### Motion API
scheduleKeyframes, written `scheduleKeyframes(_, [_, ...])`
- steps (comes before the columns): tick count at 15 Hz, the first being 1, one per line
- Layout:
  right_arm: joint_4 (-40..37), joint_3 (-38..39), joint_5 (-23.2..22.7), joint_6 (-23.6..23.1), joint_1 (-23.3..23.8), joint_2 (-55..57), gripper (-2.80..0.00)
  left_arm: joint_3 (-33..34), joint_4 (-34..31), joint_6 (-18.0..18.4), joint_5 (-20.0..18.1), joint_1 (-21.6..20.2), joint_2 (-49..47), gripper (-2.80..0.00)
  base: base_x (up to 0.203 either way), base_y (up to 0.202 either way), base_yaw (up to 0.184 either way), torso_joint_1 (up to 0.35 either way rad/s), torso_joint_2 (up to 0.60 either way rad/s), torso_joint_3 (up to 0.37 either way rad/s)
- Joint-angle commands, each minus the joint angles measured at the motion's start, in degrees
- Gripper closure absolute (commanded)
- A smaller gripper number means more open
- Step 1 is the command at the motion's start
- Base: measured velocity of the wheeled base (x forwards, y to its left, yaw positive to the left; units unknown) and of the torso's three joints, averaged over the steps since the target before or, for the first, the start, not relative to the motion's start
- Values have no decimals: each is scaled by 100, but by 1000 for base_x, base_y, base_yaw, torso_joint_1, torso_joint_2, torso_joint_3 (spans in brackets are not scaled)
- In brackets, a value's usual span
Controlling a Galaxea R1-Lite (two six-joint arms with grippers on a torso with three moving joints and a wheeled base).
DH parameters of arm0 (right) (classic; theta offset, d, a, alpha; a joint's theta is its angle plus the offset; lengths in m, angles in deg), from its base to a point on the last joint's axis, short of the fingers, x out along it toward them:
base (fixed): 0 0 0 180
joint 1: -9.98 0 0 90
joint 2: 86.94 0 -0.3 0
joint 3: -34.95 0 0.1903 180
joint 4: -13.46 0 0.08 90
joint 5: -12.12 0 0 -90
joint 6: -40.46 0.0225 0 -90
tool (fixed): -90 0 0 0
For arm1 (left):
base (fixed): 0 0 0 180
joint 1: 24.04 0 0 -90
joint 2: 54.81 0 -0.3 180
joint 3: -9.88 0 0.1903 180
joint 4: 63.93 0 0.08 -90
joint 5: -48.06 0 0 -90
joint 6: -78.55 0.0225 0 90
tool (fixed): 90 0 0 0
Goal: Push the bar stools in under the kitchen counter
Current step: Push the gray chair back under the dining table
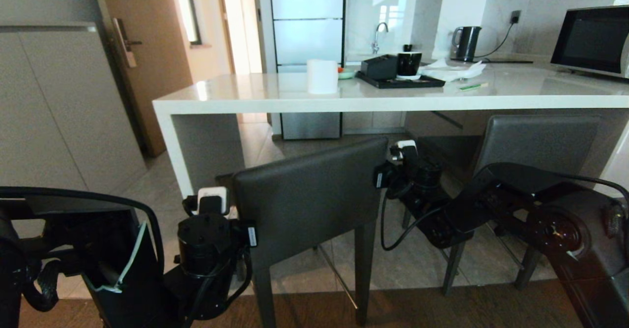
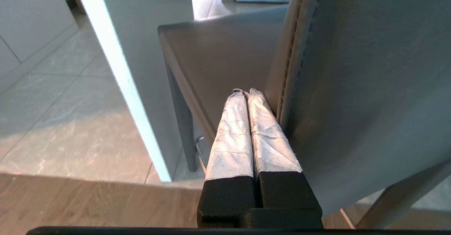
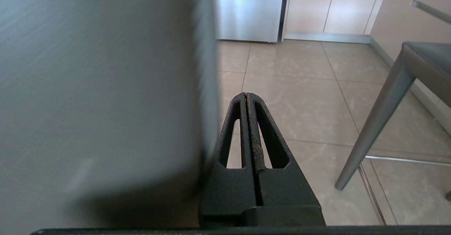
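Left tool (image 2: 246, 94) clenched on nothing, wrapped fingers (image 2: 230, 136) pressed together, lying along the left edge of the near stool's (image 1: 309, 195) backrest, tips over the seat. Right tool (image 3: 245, 96) likewise clenched and empty, just beside the right edge of the same backrest; contact on that side cannot be confirmed. Both arms flank the near stool in the head view, left low at the backrest's lower corner, right higher at the upper corner. Near stool stands out from the bench (image 1: 275, 103), angled, seat not yet under the slab. Far stool (image 1: 538, 143) sits closer to the bench, backrest below the slab edge. Bench top carries a paper roll (image 1: 322, 76), a tray (image 1: 400, 79) and a kettle (image 1: 466, 43). Step in hand, as judged: bracket the backrest and shove the near stool forward. To do it well: press evenly on both sides so the stool squares up instead of swinging; keep the push low to avoid tipping it on its slim legs; aim between the bench's side panel (image 1: 177, 151) and the far stool; move slowly over the joint from wood floor (image 1: 442, 308) to tile.
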Motion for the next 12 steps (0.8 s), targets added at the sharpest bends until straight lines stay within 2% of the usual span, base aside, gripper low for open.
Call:
scheduleKeyframes(1, [212, 378, -22, -5, -15, -257, 0, -194, 23, -4, -48, -146, -181, 0, 0, 0, 0, 0, 0, 0])
scheduleKeyframes(6, [1055, 1768, -136, -6, -212, -743, 0, -645, -2, 16, -312, -875, -807, 0, 0, 0, 0, 0, 0, 0])
scheduleKeyframes(9, [1352, 2206, -217, -17, -765, -1063, 0, -892, -15, 33, -451, -1171, -981, 0, 0, 0, 0, 0, 0, 0])
scheduleKeyframes(12, [1440, 2452, -182, -23, -1211, -1305, 0, -1094, -294, 34, -509, -1213, -952, 0, 0, 0, 0, 0, 0, 0])
